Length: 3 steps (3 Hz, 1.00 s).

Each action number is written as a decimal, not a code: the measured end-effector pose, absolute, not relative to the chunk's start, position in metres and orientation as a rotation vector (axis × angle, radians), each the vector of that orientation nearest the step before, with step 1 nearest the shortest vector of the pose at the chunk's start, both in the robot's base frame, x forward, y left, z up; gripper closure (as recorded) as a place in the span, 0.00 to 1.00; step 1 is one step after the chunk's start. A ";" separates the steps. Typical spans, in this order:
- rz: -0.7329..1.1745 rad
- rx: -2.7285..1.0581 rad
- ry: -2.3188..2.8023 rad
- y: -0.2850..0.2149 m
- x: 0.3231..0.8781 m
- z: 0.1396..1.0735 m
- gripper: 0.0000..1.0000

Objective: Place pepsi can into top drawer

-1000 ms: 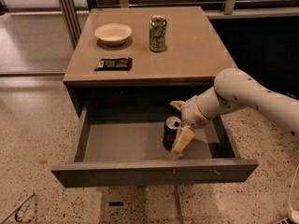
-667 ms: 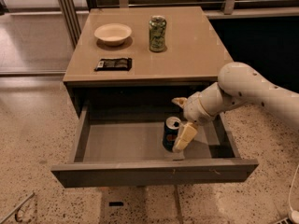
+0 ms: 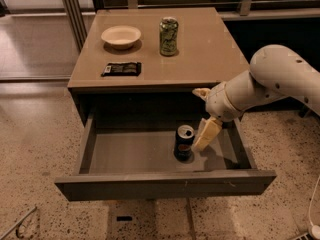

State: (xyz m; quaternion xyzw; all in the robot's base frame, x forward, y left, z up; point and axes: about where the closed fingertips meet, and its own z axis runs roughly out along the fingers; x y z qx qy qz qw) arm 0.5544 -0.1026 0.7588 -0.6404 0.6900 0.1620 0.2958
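Action down in the top drawer (image 3: 165, 185), pulled wide open below the worktop (image 3: 200, 69). Pepsi can (image 3: 184, 142) upright on the drawer floor, silver top up, just beside the jaws on the side away from the arm (image 3: 270, 79). Jaws apart and clamped on nothing. Lower finger (image 3: 207, 134) hanging down right next to the can's arm-facing side, touching or barely clear, hard to say which. Upper finger (image 3: 201, 91) up by the worktop's front edge, well apart from the can. Looks like a release done, or very nearly, with only the retreat to make.

On handling: thin aluminium, stiff enough across the middle but easy to dent under a hard pinch. Smooth, slick sides. Tall and narrow, so quick to tip from a sideways nudge. Full or empty, impossible to tell from here. If regrasped, best taken around mid-body, across the round, never by the rim. For pulling out: probably up and back toward the arm's side, away from the can, minding that lower finger.

Far beyond and above the jaws on the worktop: green can (image 3: 169, 36), pale bowl (image 3: 121, 36), dark packet (image 3: 121, 69), none part of this job.
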 end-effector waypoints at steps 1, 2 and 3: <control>0.288 -1.673 1.764 -0.113 0.565 0.814 0.00; 0.124 -1.629 1.648 -0.123 0.580 0.876 0.00; 0.110 -1.626 1.637 -0.123 0.582 0.880 0.00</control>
